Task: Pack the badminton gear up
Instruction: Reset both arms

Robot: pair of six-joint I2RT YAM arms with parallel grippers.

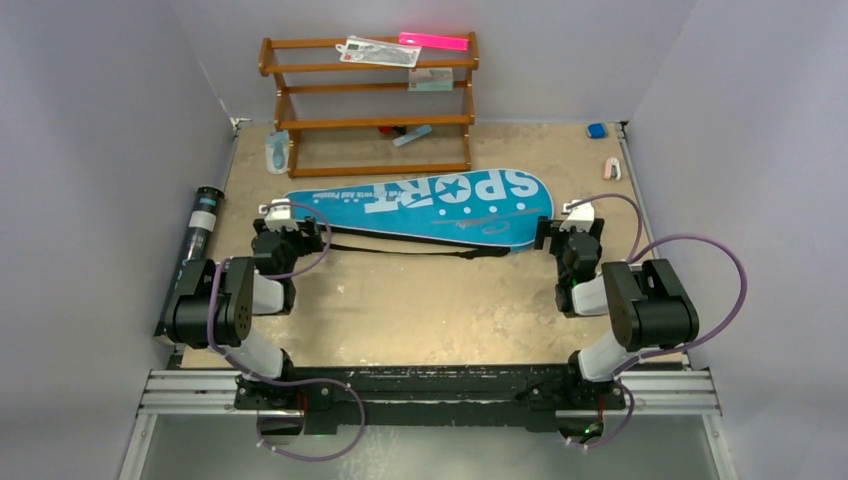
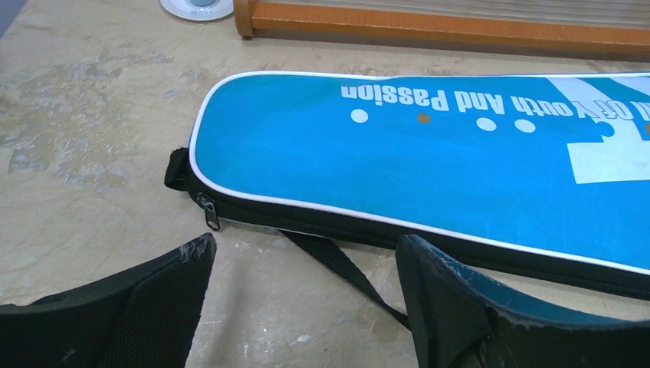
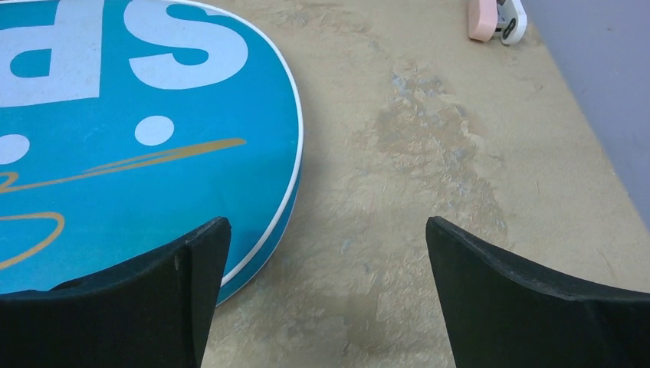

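Observation:
The blue "SPORT" racket bag (image 1: 420,205) lies flat across the table middle, its black strap (image 1: 420,248) trailing along its near side. My left gripper (image 1: 300,225) stands open at the bag's narrow end. In the left wrist view, the bag (image 2: 429,169), its zipper pull (image 2: 208,213) and strap (image 2: 337,264) lie just beyond the empty left gripper (image 2: 306,249). My right gripper (image 1: 560,228) is open at the bag's wide end. Its left finger overlaps the bag's rim (image 3: 295,176), with bare table between the jaws of the right gripper (image 3: 326,230). A long black tube (image 1: 195,245) lies along the left wall.
A brown wooden rack (image 1: 370,100) stands behind the bag, with cards and a pink strip on its shelves. A small blue bit (image 1: 597,130) and a pink clip (image 1: 612,168) sit at the back right. A pale blue item (image 1: 277,150) rests by the rack's left foot.

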